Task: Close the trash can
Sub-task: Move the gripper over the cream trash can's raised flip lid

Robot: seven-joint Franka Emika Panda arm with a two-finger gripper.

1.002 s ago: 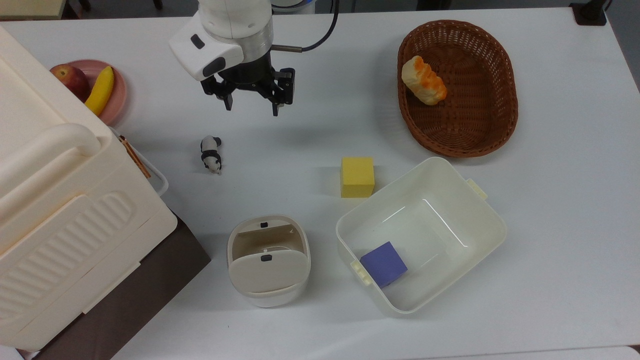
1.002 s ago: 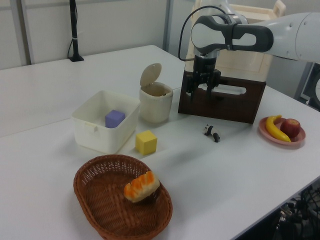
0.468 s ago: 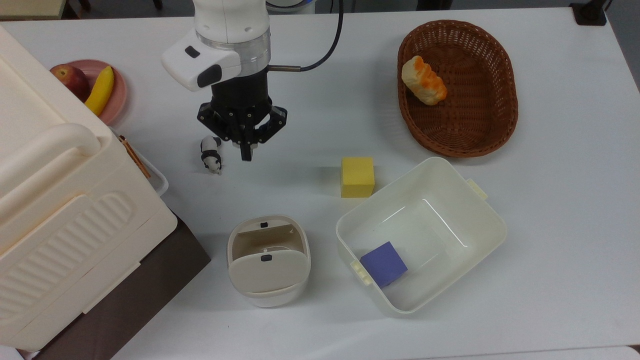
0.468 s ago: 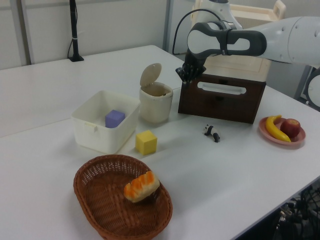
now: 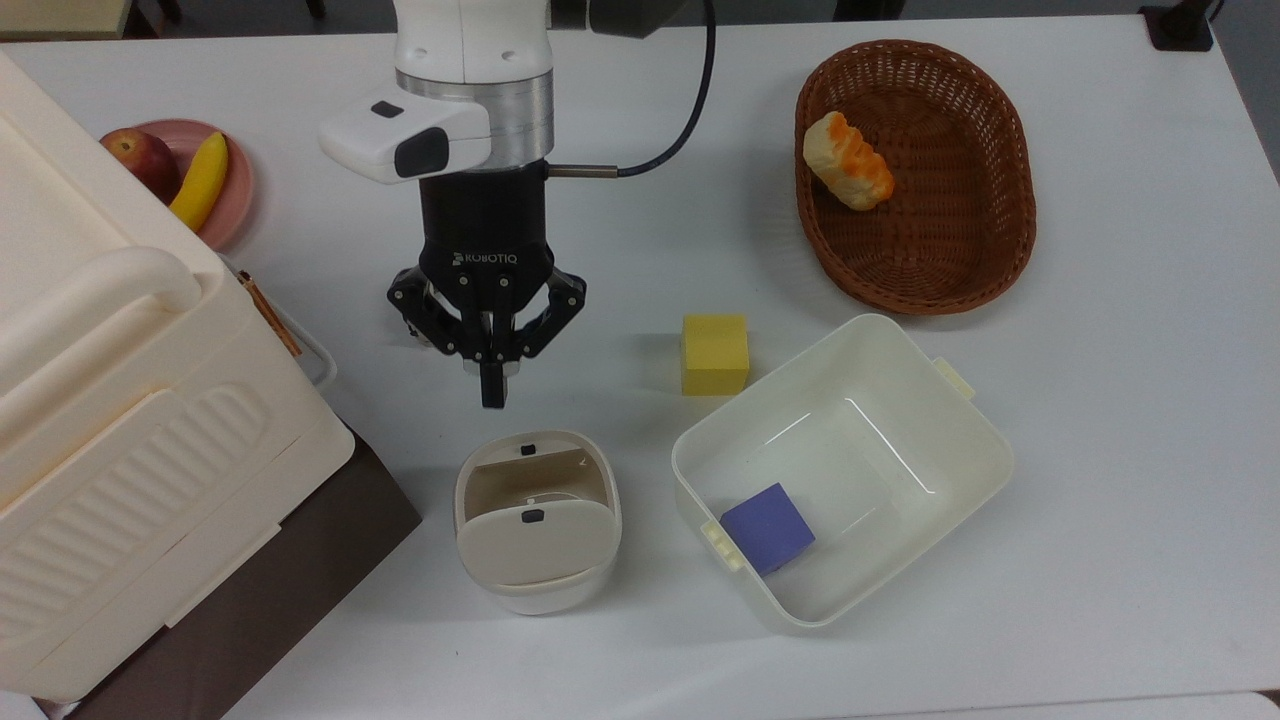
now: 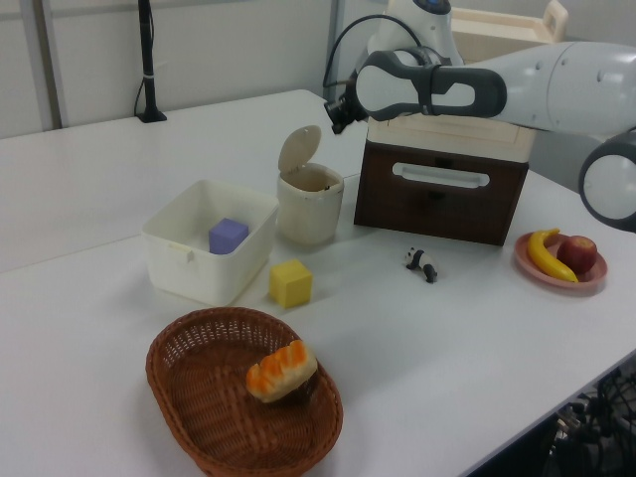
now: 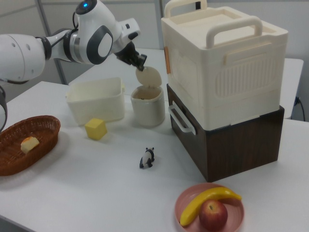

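Standing on the white table [image 5: 1100, 450], the small cream-white plastic trash can [image 5: 537, 520] has its beige hinged lid [image 6: 298, 150] raised upright, leaving the bin mouth open; in the top view it sits between the large cream ribbed box with a handle [image 5: 120, 400] on the top view's left and the larger lidless white tub [image 5: 845, 470], which holds a purple cube [image 5: 768, 527], on the top view's right. The black two-finger gripper [image 5: 492, 392] hangs above the table just beyond the can's open rim, fingers pressed together and holding nothing. In the right view the gripper [image 7: 140, 60] sits close beside the top edge of the raised lid; contact cannot be confirmed.
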